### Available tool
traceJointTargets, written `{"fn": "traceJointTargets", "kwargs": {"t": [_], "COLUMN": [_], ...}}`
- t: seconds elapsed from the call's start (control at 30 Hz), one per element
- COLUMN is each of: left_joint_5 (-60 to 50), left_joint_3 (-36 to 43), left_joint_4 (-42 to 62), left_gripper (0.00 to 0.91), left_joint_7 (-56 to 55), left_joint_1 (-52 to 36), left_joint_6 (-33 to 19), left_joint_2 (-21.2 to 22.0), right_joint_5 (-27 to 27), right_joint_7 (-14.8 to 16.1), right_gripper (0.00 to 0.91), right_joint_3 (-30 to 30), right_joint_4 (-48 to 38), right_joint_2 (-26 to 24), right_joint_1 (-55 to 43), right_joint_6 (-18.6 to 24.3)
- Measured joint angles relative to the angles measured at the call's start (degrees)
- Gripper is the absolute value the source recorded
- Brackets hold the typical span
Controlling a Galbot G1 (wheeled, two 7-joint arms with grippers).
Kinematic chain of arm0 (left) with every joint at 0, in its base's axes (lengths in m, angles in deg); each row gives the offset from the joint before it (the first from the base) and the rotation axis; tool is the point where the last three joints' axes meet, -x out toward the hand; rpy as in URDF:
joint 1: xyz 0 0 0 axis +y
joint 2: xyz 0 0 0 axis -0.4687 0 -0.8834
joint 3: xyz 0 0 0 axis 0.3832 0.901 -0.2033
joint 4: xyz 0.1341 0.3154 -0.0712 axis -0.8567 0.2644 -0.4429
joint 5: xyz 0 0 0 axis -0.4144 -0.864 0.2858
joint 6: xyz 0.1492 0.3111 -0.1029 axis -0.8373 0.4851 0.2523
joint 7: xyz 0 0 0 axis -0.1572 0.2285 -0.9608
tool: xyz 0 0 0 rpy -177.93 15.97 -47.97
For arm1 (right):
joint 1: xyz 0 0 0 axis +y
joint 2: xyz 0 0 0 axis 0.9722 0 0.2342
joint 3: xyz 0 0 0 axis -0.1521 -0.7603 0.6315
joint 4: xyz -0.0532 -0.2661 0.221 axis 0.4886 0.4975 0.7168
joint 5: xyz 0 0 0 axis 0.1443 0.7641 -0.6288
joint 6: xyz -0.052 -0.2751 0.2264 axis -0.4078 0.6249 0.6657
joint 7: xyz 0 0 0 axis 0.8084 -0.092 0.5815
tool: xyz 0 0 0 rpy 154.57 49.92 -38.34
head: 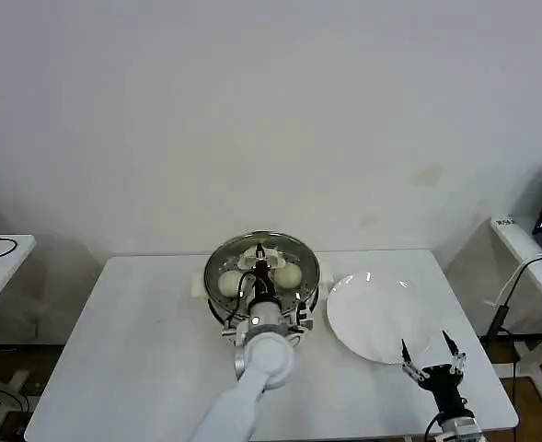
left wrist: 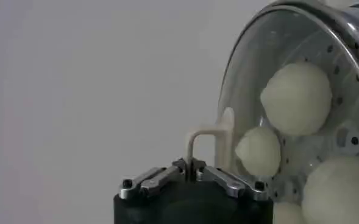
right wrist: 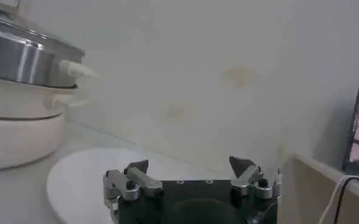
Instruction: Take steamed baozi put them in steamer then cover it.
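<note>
In the head view, the steamer (head: pixel 213 264) is seen on the white worktop (head: pixel 132 341), with the cover (head: pixel 294 250) lying over it and pale baozi (head: pixel 229 283) visible through the glass. The left gripper (head: pixel 261 261) is held above the cover's middle, at the handle. The white plate (head: pixel 376 318) lies bare just beside the steamer, and the right gripper (head: pixel 432 354) is parked at its near edge with fingers spread.

In the left wrist view, the left gripper (left wrist: pixel 191 163) is seen with fingers pressed together on the white handle (left wrist: pixel 206 141) of the cover (left wrist: pixel 240 79). Four baozi (left wrist: pixel 296 97) are counted under the glass, on the perforated floor. The cover is judged stiff, fairly heavy, breakable and slippery; the handle is the only sound hold. The buns are judged soft and light.

In the right wrist view, the right gripper (right wrist: pixel 190 165) is shown spread and empty over the plate (right wrist: pixel 81 176), the steamer (right wrist: pixel 21 58) being well apart.
</note>
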Motion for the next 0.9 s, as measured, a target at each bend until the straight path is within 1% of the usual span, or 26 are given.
{"fn": "traceJointTargets", "kwargs": {"t": [0.43,0.7,0.9], "left_joint_5": [-0.3,0.3,1.8], "left_joint_3": [-0.1,0.8,1.8], "left_joint_4": [-0.8,-3.0,-6.5], "left_gripper": [0.907,0.907,0.907], "left_joint_7": [-0.3,0.1,0.6], "left_joint_1": [0.8,1.8,3.1], "left_joint_6": [-0.7,-0.6,-0.6], "left_joint_2": [0.4,-0.6,-2.1], "right_joint_5": [0.1,0.4,0.5], "right_joint_7": [0.1,0.1,0.1], "right_gripper": [0.907,0.907,0.907], "right_joint_3": [-0.2,-0.3,-0.5], "right_joint_4": [0.0,0.0,-0.1], "right_joint_2": [0.1,0.3,0.4], "right_joint_1": [0.1,0.3,0.3], "right_joint_6": [0.1,0.2,0.3]}}
